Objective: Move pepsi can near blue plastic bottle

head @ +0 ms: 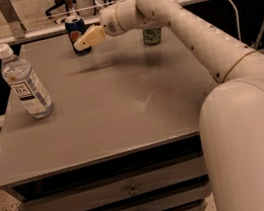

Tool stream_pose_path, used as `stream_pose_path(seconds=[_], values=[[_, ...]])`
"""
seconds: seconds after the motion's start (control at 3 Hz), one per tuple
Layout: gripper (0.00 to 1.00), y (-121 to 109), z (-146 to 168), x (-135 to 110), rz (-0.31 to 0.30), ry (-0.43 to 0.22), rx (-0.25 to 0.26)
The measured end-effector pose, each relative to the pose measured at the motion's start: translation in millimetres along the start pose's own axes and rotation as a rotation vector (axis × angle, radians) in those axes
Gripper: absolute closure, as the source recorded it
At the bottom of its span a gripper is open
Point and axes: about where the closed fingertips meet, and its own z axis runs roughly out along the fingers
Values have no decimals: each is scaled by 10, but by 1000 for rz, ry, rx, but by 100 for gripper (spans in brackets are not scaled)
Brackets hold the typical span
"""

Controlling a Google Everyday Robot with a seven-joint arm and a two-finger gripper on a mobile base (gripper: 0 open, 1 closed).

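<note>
The pepsi can (76,32), dark blue with the round logo, stands upright at the back of the grey table (102,107). The blue plastic bottle (24,84), clear with a white cap and a white label, stands upright at the table's left side, well apart from the can. My gripper (82,43) reaches in from the right on the white arm (196,35). Its tan fingers (90,35) point left and sit just in front of and to the right of the can, overlapping its lower right edge. I cannot tell whether they touch it.
A green can (152,35) stands at the back of the table behind the arm. The table has drawers (132,191) below its front edge. A glass rail (18,36) runs behind the table. The arm's large base link (251,147) fills the lower right.
</note>
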Motion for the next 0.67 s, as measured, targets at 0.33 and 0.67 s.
stream_pose_path(seconds=[0.33,0.67], values=[[0,-160,351,-26,36,-43,7],[18,-186,565,-79,52,-79,-12]])
